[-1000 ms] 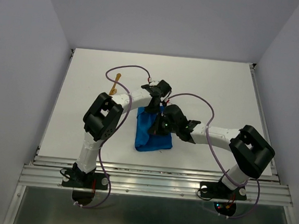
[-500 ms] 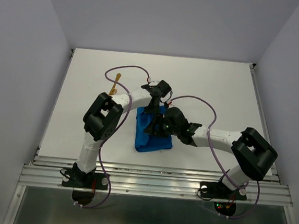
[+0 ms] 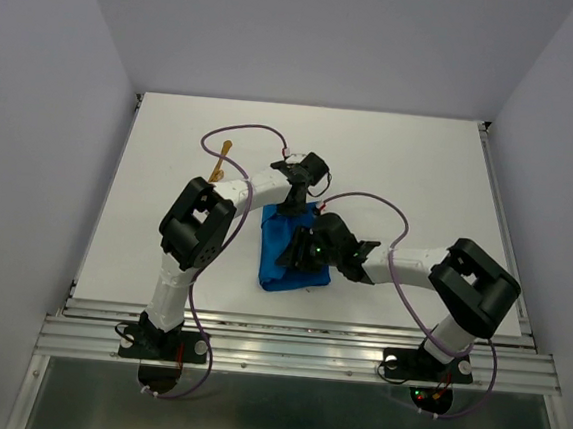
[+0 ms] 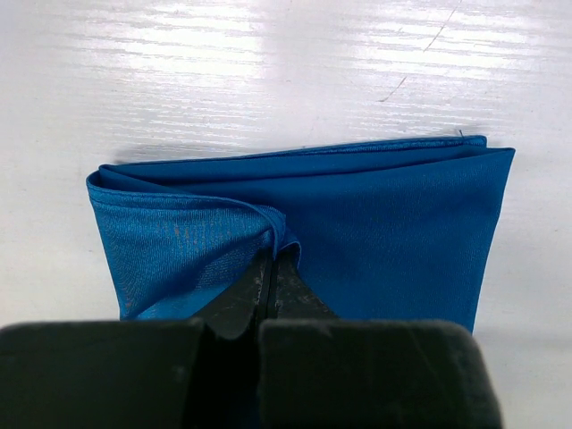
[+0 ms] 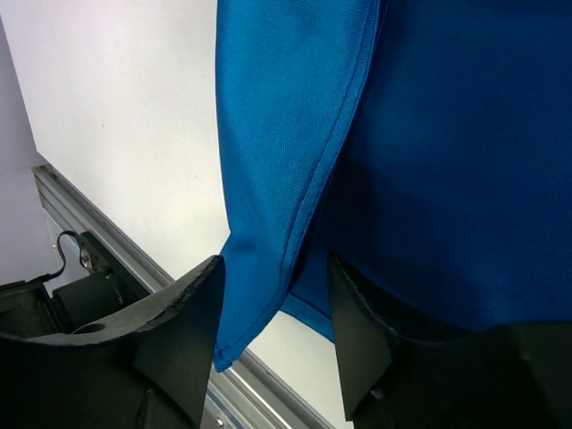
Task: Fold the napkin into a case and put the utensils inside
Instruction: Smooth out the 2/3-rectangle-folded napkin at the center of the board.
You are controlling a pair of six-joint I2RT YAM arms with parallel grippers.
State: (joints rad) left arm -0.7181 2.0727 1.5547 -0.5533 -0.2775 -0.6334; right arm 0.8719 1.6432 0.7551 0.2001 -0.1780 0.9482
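Note:
The blue napkin (image 3: 280,264) lies folded into a narrow rectangle in the middle of the table. My left gripper (image 3: 293,205) is at its far end, shut on a pinched fold of the cloth (image 4: 273,257). In the left wrist view the napkin (image 4: 393,214) spreads flat beyond the jaws. My right gripper (image 3: 302,248) hovers low over the napkin's near left part, open; a seamed edge and corner of the napkin (image 5: 268,179) lie between its fingers (image 5: 192,304), untouched. One golden utensil (image 3: 221,159) lies at the far left, partly behind the left arm.
The table's metal front rail (image 3: 297,326) runs just in front of the napkin and shows in the right wrist view (image 5: 63,214). Purple cables (image 3: 244,130) loop above both arms. White walls bound the table on three sides.
My right gripper has opened and slid a little toward the near edge along the napkin. The left gripper has stayed put, still pinching the fold.

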